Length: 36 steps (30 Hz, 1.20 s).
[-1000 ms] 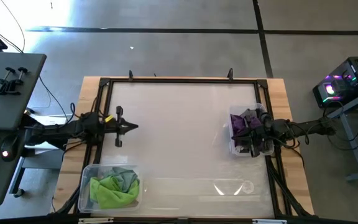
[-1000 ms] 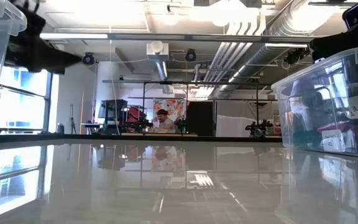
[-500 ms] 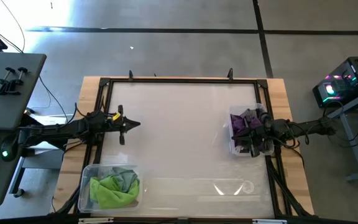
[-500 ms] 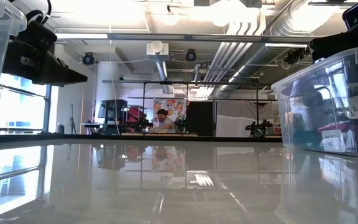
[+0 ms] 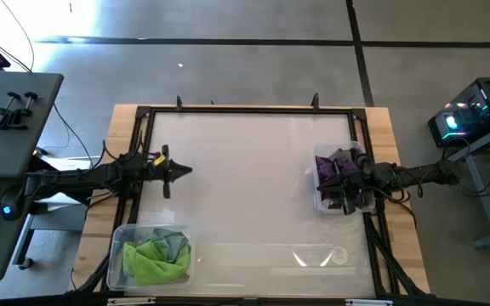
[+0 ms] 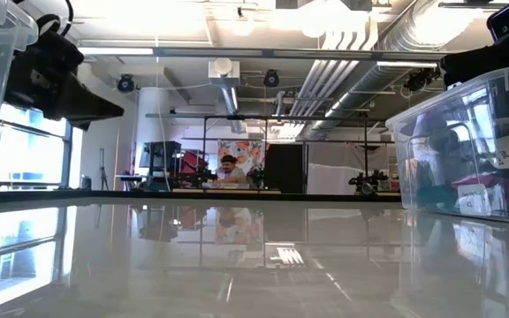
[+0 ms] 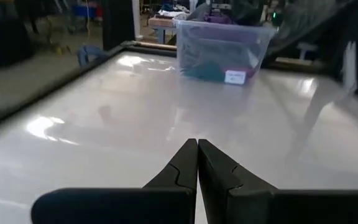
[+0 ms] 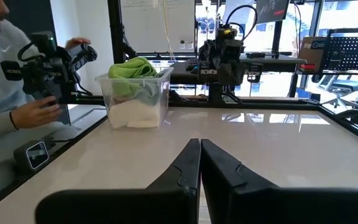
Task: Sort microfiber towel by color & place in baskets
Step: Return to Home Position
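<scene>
The narrower clear bin (image 5: pixel 340 180) stands at the table's right side with purple, magenta and dark towels in it (image 7: pixel 213 62). The wider clear bin (image 5: pixel 150 253) sits at the near left corner and holds lime green, grey and white towels (image 8: pixel 132 93). My right gripper (image 5: pixel 337 183) hovers shut above the right bin, its fingers (image 8: pixel 199 149) empty. My left gripper (image 5: pixel 179 170) is shut and empty (image 7: pixel 197 149), and hangs above the table's left side, clear of the surface (image 6: pixel 104 106).
A black frame (image 5: pixel 245 110) rims the glossy white table, and the wide middle holds no towels. A person (image 8: pixel 5 93) beyond the table's near side holds a dark device. A clamp stand (image 8: pixel 225 56) rises behind the left bin.
My left gripper has come down a little over the table's left side and turned slightly, and stays shut. My right gripper and both bins have kept still.
</scene>
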{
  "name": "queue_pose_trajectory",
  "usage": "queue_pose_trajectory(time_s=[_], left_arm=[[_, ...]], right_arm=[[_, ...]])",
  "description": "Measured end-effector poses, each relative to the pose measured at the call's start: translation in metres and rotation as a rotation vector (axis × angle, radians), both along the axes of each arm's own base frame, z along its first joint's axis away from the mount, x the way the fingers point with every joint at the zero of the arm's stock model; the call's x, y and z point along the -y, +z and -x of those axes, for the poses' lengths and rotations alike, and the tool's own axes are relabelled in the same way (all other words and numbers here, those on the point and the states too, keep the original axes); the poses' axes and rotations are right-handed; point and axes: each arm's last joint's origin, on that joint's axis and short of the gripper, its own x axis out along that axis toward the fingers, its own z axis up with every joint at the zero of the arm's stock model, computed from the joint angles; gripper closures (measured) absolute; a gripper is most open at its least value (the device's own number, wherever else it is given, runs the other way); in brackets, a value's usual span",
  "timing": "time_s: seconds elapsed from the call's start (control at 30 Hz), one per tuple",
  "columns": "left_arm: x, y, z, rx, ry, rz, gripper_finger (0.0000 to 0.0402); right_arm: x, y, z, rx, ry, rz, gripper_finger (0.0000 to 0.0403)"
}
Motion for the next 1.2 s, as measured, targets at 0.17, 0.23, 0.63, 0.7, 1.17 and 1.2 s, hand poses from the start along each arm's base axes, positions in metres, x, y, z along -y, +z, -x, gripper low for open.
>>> queue_pose_trajectory(time_s=[0.17,0.23,0.63,0.7,1.17,1.2], left_arm=[[0.003,0.004,0.002,0.053,-0.013,0.065,0.0401],[0.005,0.007,0.003,0.087,-0.037,0.042,0.0401],[0.017,0.016,0.01,0.194,-0.159,-0.063,0.0401],[0.017,0.016,0.01,0.192,-0.168,-0.081,0.0401],[0.019,0.016,0.01,0.19,-0.18,-0.088,0.0401],[0.019,0.016,0.01,0.19,-0.18,-0.088,0.0401]], right_arm=[[0.0,0.0,0.0,0.0,0.0,0.0,0.0398],[0.0,0.0,0.0,0.0,0.0,0.0,0.0398],[0.0,0.0,0.0,-0.001,0.0,0.0,0.0398],[0.0,0.0,0.0,-0.001,0.0,0.0,0.0398],[0.0,0.0,0.0,0.0,0.0,0.0,0.0398],[0.0,0.0,0.0,0.0,0.0,0.0,0.0398]])
